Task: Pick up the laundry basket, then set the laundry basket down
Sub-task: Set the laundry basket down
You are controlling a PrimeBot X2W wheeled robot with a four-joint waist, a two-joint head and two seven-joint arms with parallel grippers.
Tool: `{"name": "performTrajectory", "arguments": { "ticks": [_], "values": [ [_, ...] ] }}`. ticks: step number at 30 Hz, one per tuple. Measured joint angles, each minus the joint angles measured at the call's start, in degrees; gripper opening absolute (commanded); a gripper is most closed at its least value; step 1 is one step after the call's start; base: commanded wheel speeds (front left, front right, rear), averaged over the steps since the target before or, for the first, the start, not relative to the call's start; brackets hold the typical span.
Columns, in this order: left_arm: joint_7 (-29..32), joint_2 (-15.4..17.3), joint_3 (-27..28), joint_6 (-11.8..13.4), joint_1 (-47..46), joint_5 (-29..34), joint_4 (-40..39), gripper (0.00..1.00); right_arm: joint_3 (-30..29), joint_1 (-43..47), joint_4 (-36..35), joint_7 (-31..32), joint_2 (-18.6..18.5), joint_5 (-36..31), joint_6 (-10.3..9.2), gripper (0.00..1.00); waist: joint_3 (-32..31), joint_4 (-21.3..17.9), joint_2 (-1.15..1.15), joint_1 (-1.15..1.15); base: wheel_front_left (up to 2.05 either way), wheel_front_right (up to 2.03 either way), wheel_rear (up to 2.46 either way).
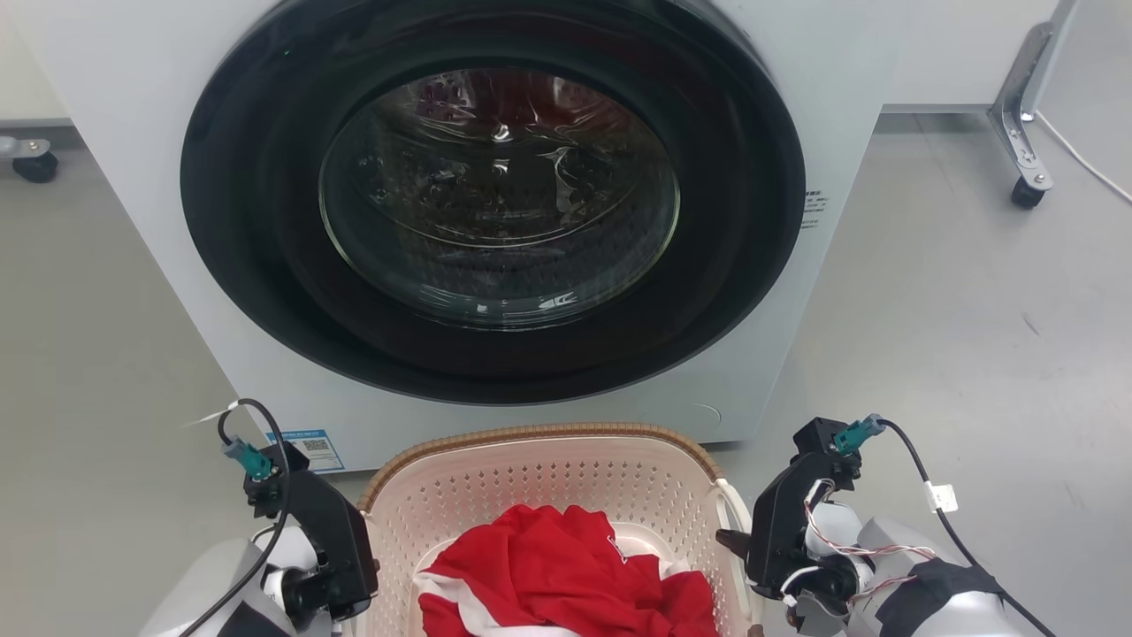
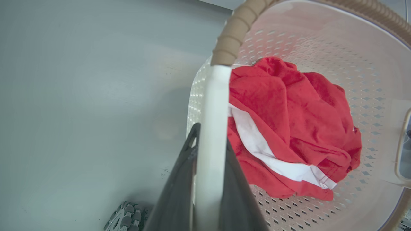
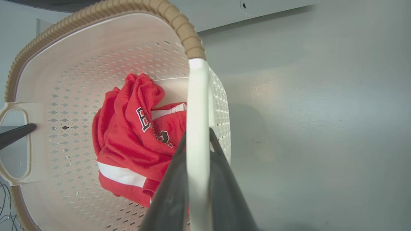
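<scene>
Two grippers, both clamped on the basket. L gripper (image 2: 210, 141): dark fingers shut tight on the white L handle (image 2: 213, 106), one finger each side of the bar. R gripper (image 3: 197, 136): same grip on the white R handle (image 3: 196, 106), bar running up between its fingers. In the right wrist view, a dark fingertip of the other arm pokes at the far handle's opening.

The laundry basket (image 1: 548, 433) sits between the 2 grippers, low centre in the head view, cream perforated walls w/ brown woven-look rim. Inside: a crumpled red garment (image 1: 548, 566) w/ white stripe and dark lettering. Can't tell if the basket is touching the grey floor (image 1: 973, 310) or off it.

Just beyond the basket: the washing machine (image 1: 133, 177), white body, round dark door closed, something red behind the glass.
</scene>
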Motion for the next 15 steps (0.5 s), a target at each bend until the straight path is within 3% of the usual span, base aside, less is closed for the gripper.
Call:
{"name": "performTrajectory", "arguments": {
  "ticks": [15],
  "values": [
    [-6.7, 0.3, -0.6, -0.1, -0.9, 0.8, -1.1, 0.00, 1.7, -1.1, -0.5, -6.3, 0.1, -1.7, 0.02, 0.00, 4.9, -0.4, 0.00, 0.00, 0.00, 0.00, 0.00]
  ]
}}
